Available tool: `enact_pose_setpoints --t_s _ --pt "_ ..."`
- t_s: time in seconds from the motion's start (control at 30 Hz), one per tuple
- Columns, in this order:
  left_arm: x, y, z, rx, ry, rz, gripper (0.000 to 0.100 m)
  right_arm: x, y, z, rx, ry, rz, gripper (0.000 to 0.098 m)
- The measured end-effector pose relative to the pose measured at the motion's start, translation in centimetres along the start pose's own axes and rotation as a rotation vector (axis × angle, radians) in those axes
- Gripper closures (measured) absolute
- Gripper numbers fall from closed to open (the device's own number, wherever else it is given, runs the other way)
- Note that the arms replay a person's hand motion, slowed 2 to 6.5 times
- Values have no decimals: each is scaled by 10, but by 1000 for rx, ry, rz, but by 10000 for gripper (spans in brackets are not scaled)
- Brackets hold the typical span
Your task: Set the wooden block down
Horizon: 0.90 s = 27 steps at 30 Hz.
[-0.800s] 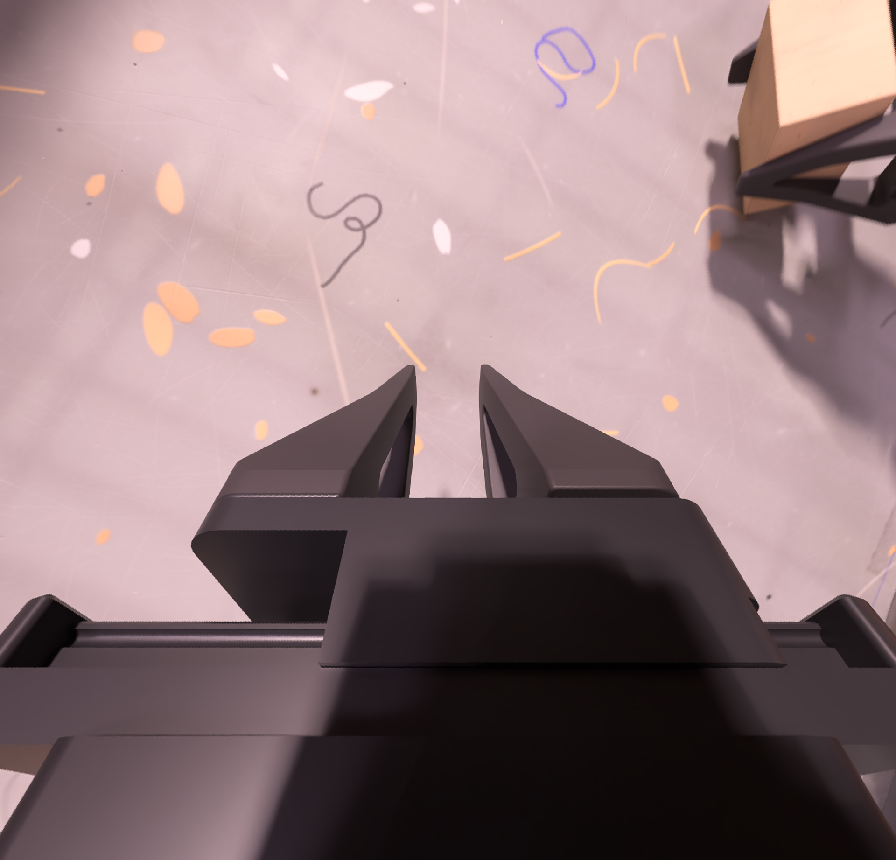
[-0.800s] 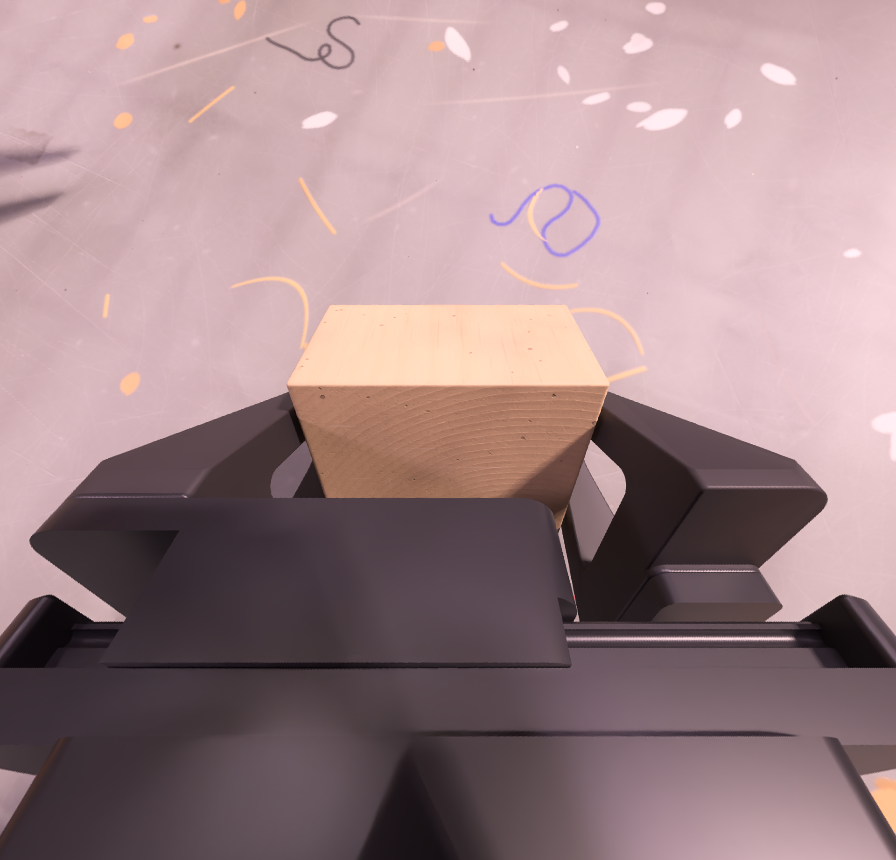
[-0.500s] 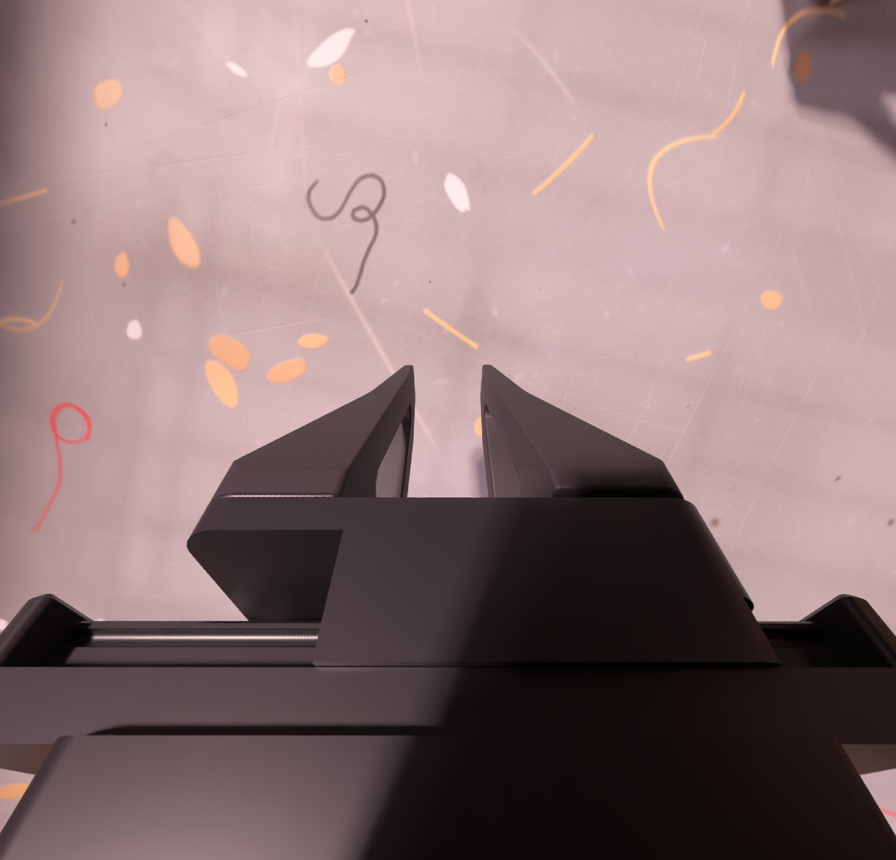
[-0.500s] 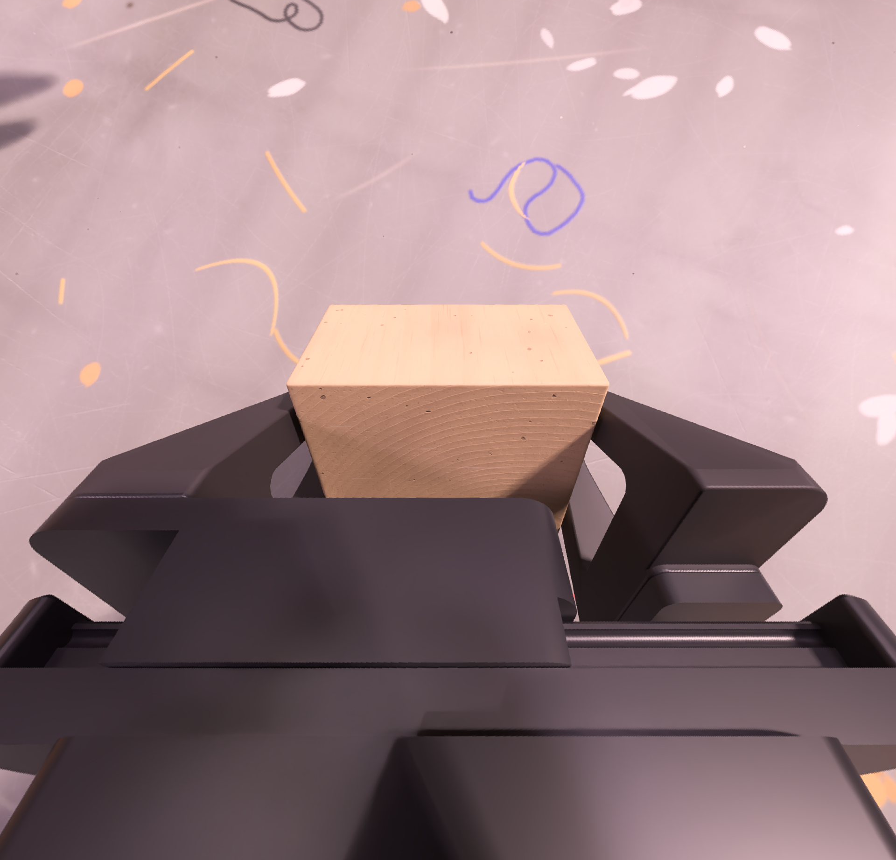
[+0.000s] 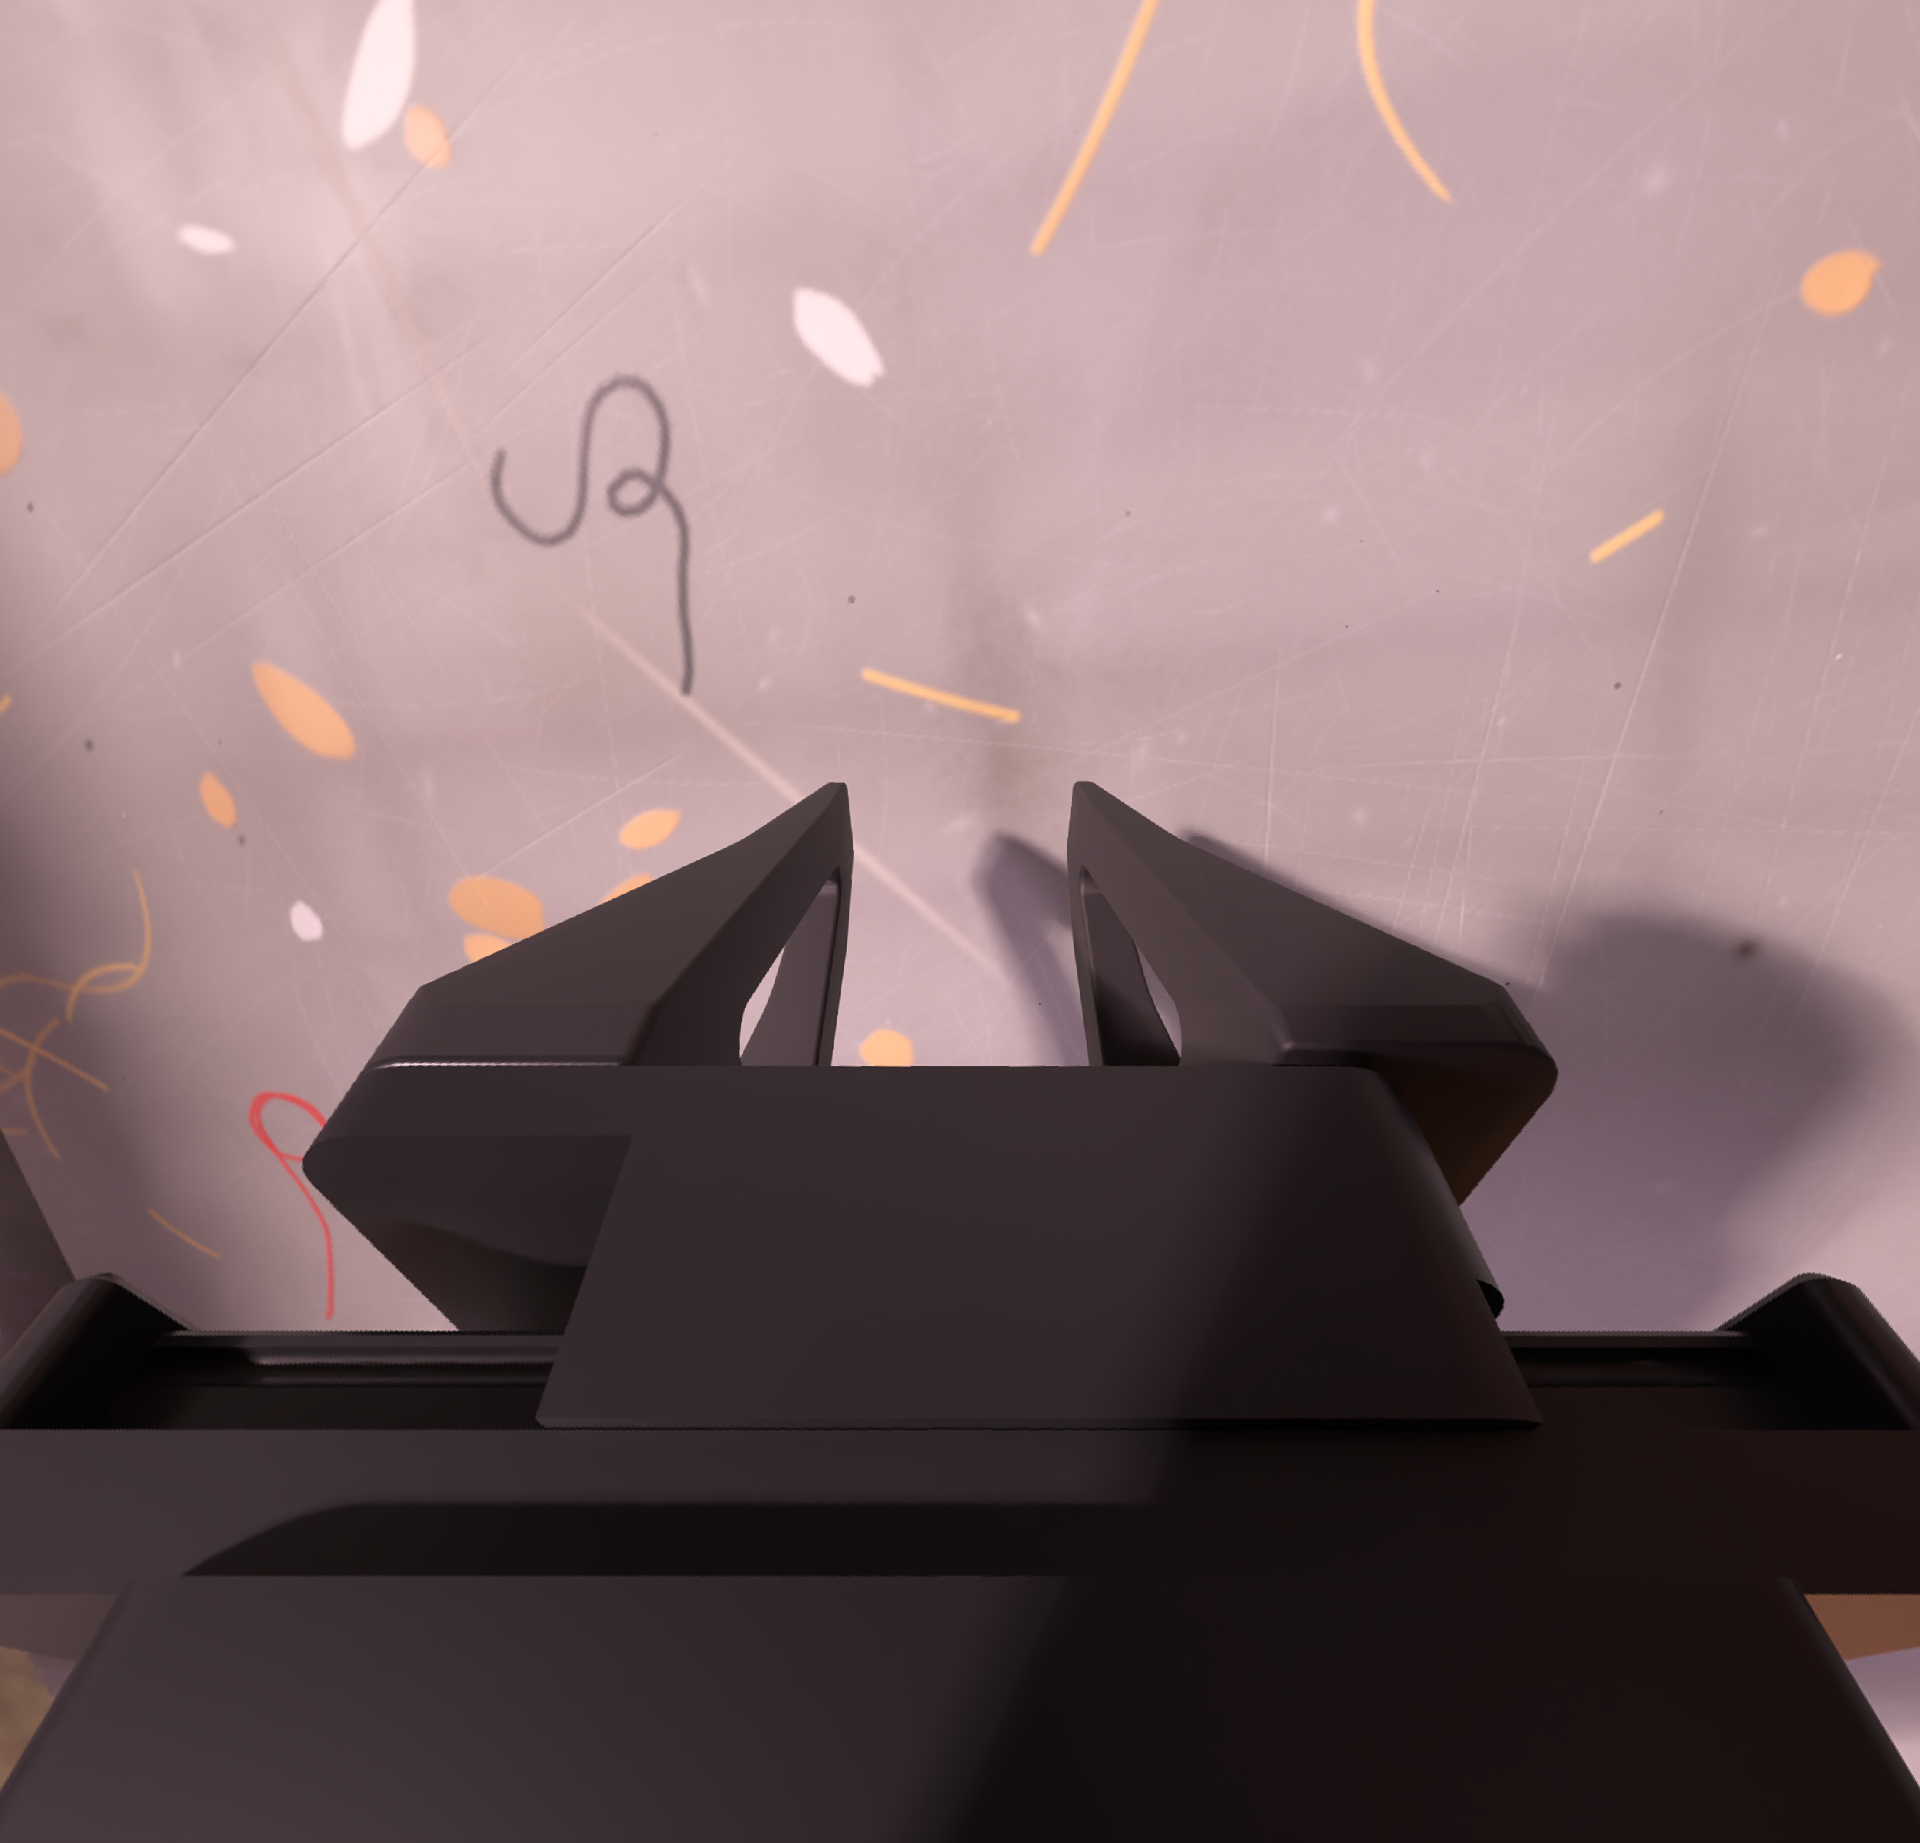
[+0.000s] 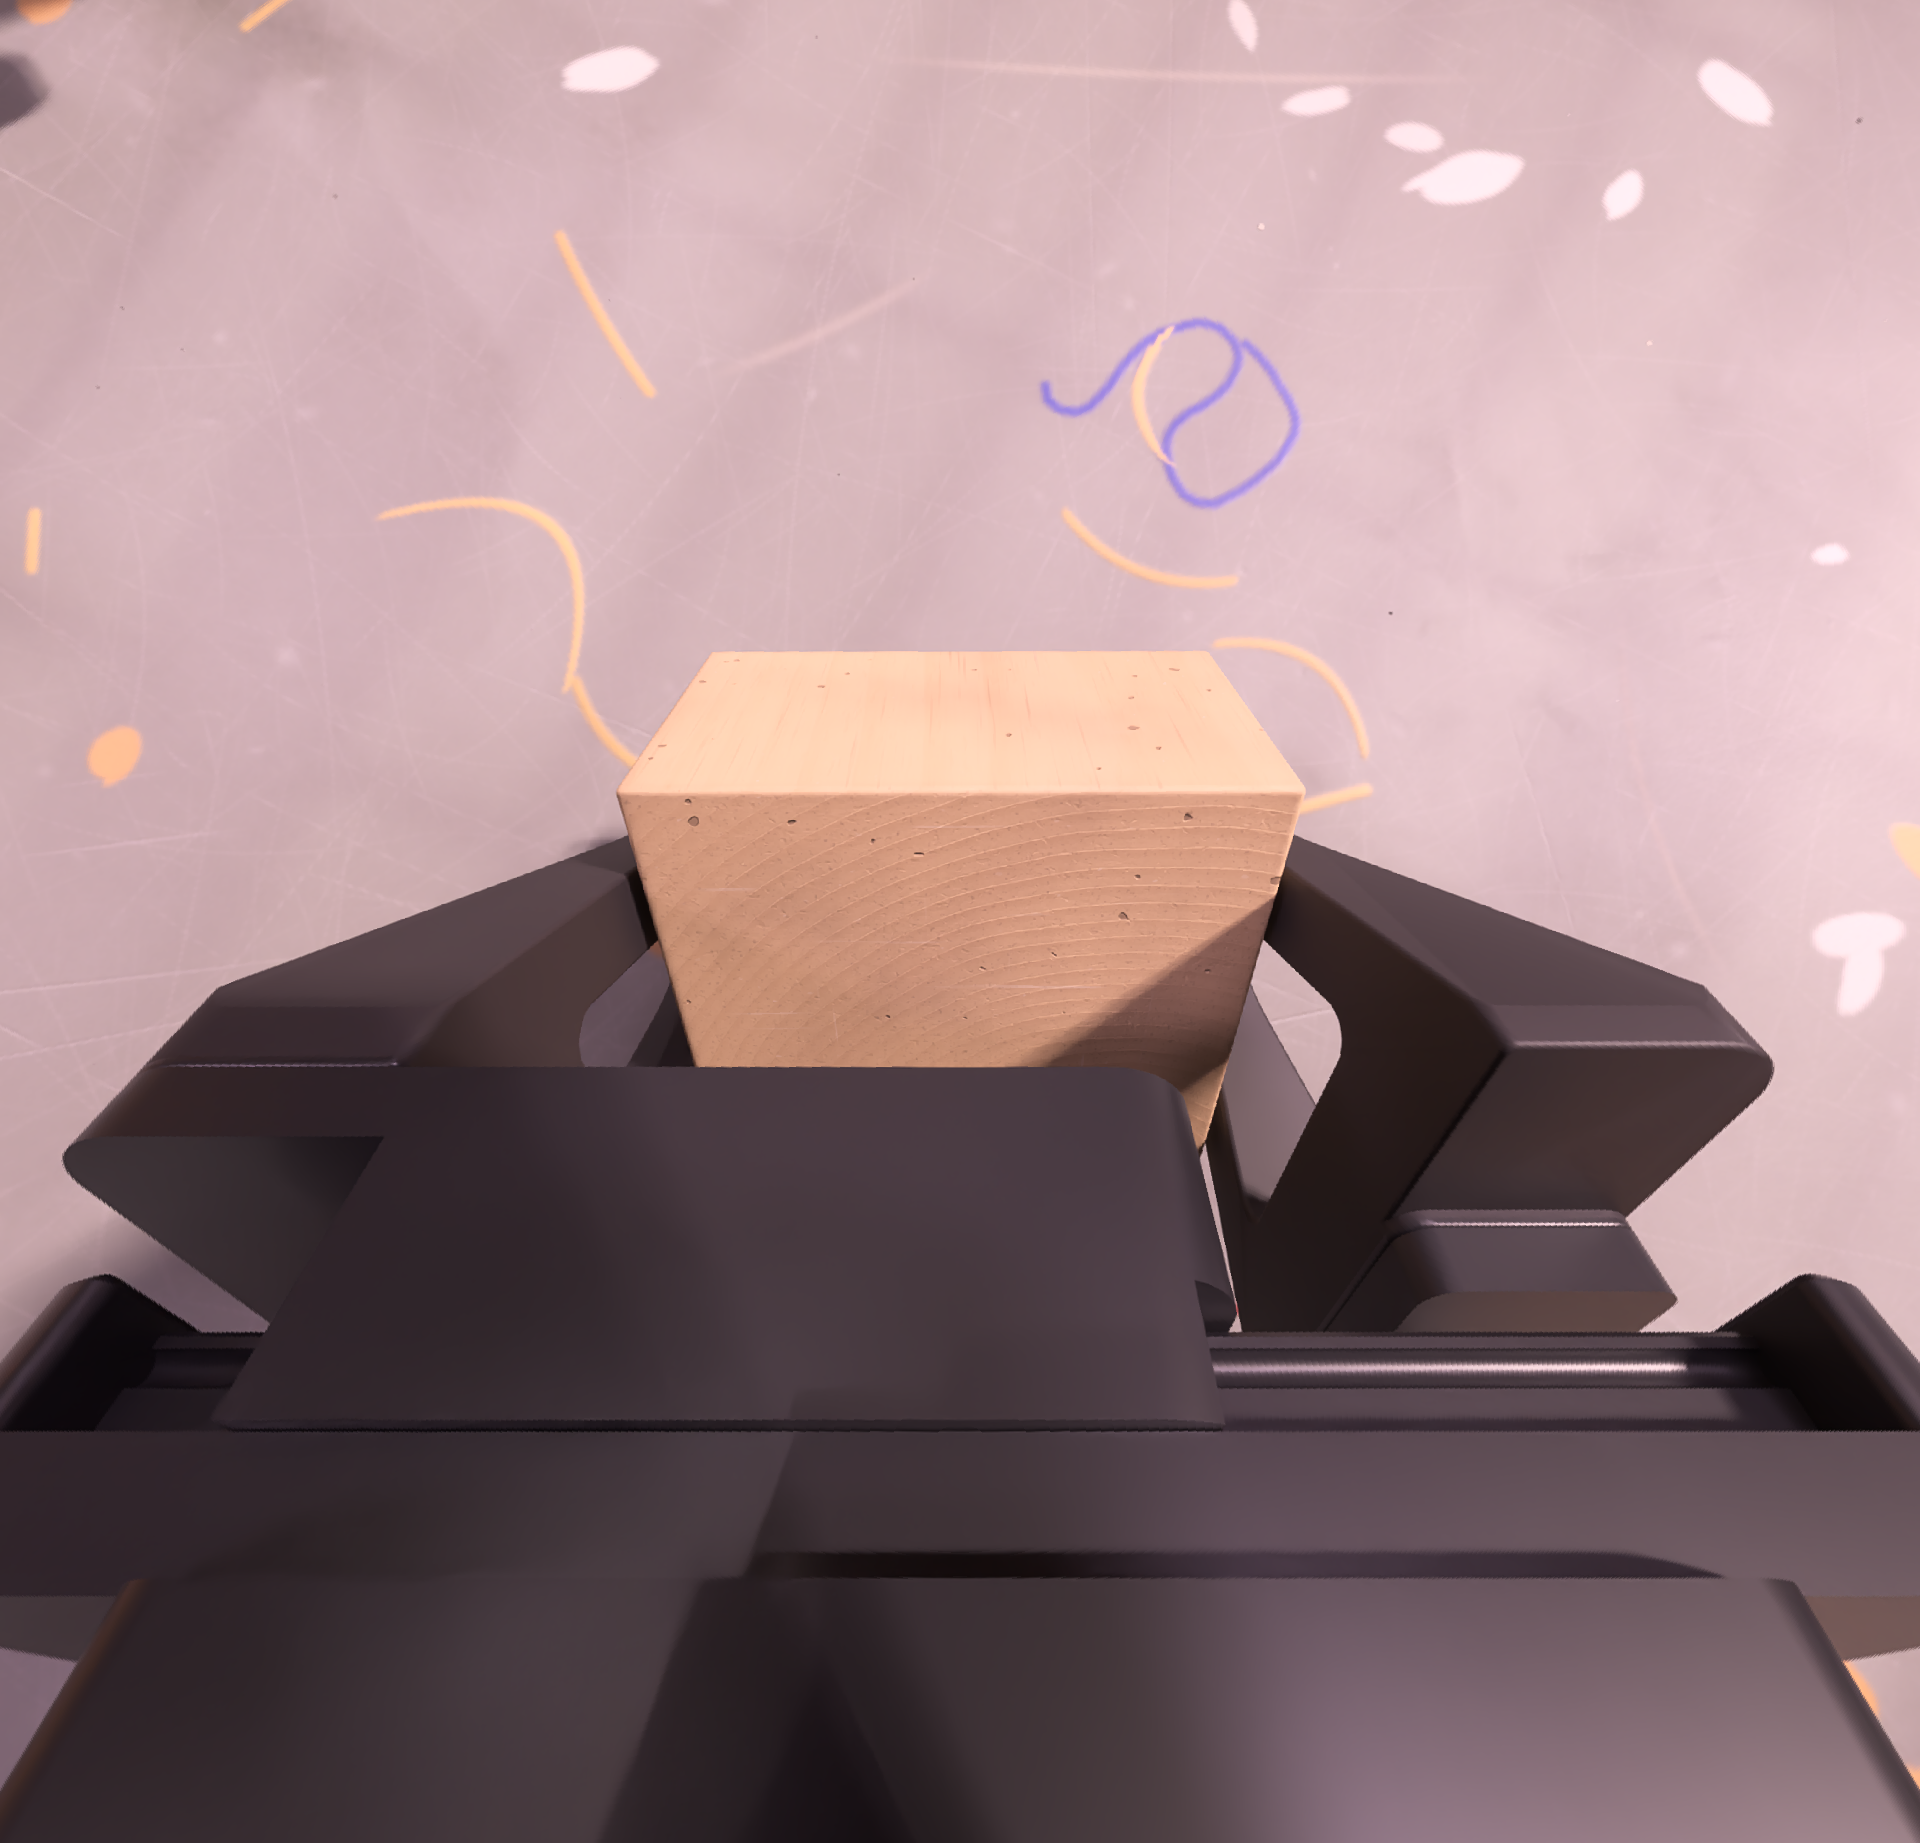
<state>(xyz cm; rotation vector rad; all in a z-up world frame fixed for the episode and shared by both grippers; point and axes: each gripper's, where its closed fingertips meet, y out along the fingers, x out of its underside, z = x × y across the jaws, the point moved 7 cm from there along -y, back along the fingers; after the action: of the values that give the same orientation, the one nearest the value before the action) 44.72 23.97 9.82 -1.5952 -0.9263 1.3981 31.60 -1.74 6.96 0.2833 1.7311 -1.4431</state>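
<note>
The wooden block (image 6: pixel 956 744) is a pale cube with visible grain, seen only in the right wrist view. My right gripper (image 6: pixel 958 858) is shut on it, one dark finger (image 6: pixel 520 952) on each side, and holds it above the table (image 6: pixel 312 339). The block's underside is hidden, so I cannot tell whether it touches the table. My left gripper (image 5: pixel 961 806) is empty, its jaws a little apart, low over the table (image 5: pixel 1351 546). Its shadow falls just right of the fingers.
The table is a scratched pinkish-grey surface with flat orange, white, black, blue and red marks; a black squiggle (image 5: pixel 613 515) and a blue squiggle (image 6: pixel 1195 411) stand out. No other objects show.
My left gripper has come closer to the table and its jaws have widened slightly; the block and right gripper have left its view. The right gripper, still holding the block, has sunk slightly.
</note>
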Motion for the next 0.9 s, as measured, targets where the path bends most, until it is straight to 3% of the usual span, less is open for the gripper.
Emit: enact_pose_setpoints --t_s 0.27,0.9 --pt "-5 7 6 22 118 -10 594 0 1 1 -12 13 -4 332" --pt "-8 19 6 109 148 -47 561 0 1 1 -12 13 -4 332"
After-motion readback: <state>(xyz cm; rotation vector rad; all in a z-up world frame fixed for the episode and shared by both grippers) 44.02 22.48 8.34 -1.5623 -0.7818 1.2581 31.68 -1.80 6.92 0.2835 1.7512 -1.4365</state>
